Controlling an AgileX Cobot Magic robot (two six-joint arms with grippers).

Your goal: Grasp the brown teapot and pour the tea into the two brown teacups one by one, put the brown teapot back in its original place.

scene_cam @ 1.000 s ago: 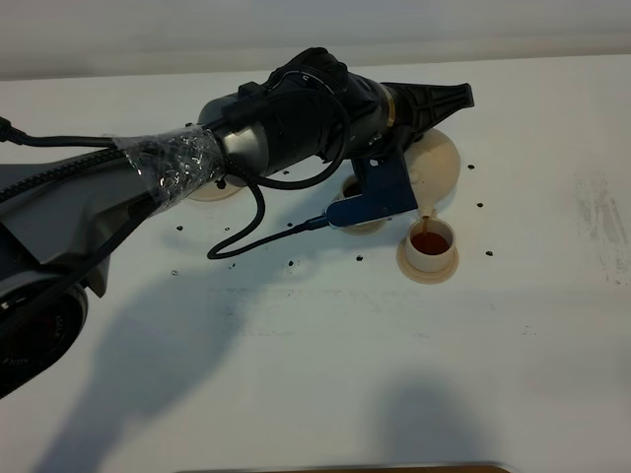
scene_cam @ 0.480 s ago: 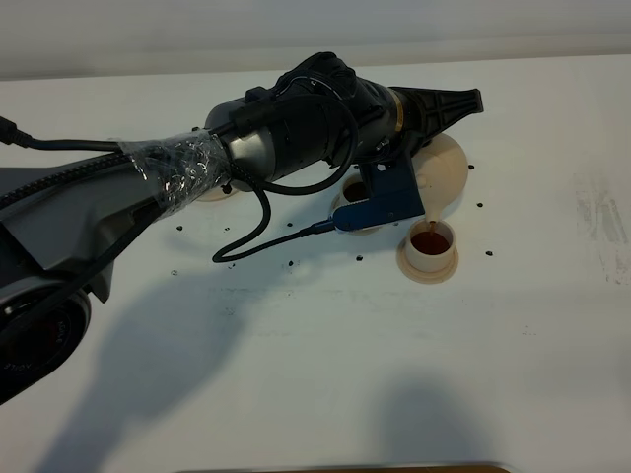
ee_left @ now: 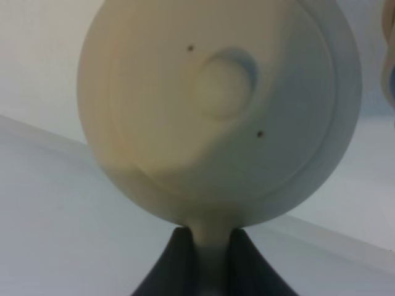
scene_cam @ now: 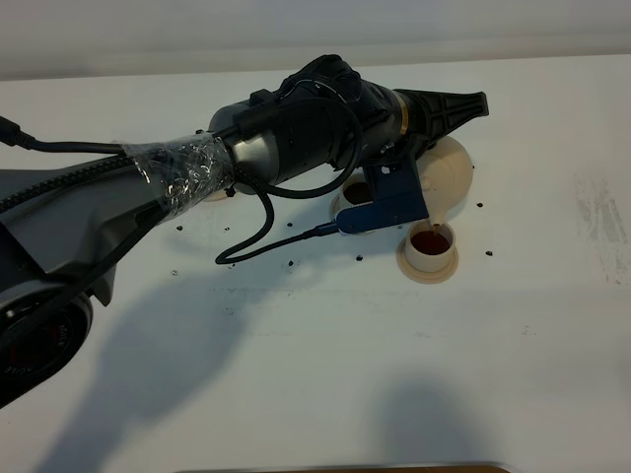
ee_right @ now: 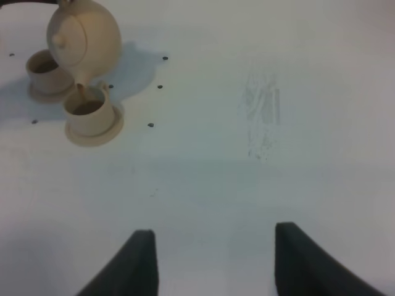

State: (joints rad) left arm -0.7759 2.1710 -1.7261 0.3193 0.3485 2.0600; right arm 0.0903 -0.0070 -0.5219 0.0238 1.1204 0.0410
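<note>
The left gripper (ee_left: pixel 210 250) clamps the brown teapot (ee_left: pixel 216 111) by its handle, tilted just ahead of the jaws so tea runs into the teacup (scene_cam: pixel 429 244) below the spout; the right gripper (ee_right: pixel 213 259) hangs released, well apart

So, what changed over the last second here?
The left gripper, shut on the handle of the tilted brown teapot, edged slightly right in the exterior view and carried the pot with it. Tea kept running into the right-hand teacup, which looks darker now. That cup, its saucer and the other teacup stayed put, and the grip did not change.
</note>
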